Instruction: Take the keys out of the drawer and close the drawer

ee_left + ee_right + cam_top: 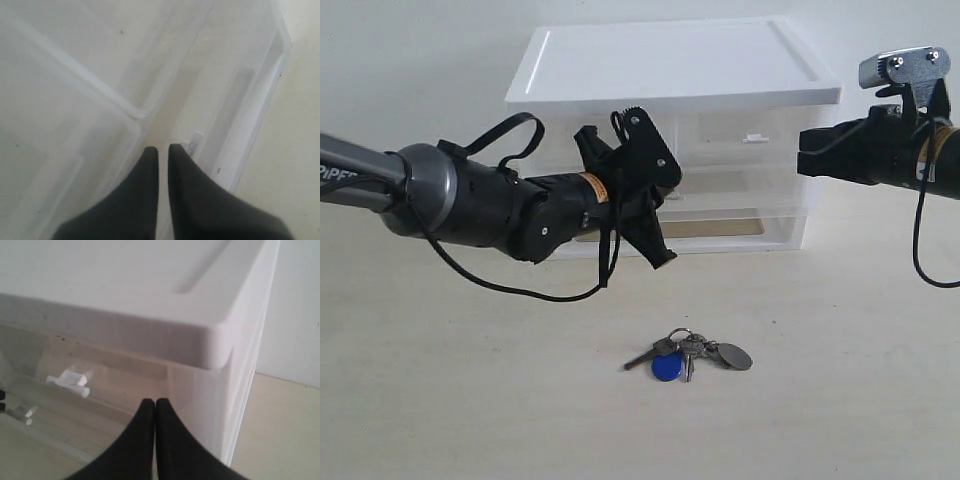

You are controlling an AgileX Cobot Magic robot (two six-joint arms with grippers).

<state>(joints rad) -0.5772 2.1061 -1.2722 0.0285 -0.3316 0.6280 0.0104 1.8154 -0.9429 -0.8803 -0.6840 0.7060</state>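
The keys [690, 352], a grey bunch with a round blue tag and an oval grey tag, lie on the table in front of the cabinet, away from both grippers. My left gripper [658, 205] [163, 149] is at the front of the wide translucent drawer [740, 192] [235, 115]. Its fingers are almost together with nothing between them, and their tips are beside the small centre tab handle [195, 140]. The drawer front looks level with the cabinet front. My right gripper [803, 150] [155, 402] is shut and empty, hovering by the cabinet's upper right corner.
The white drawer cabinet [670, 65] [150, 300] stands at the back of the beige table [470, 400]. Its upper right half-width drawer has its own tab handle [752, 138] [70, 380]. A shallow tray [720, 228] sits at the cabinet's bottom.
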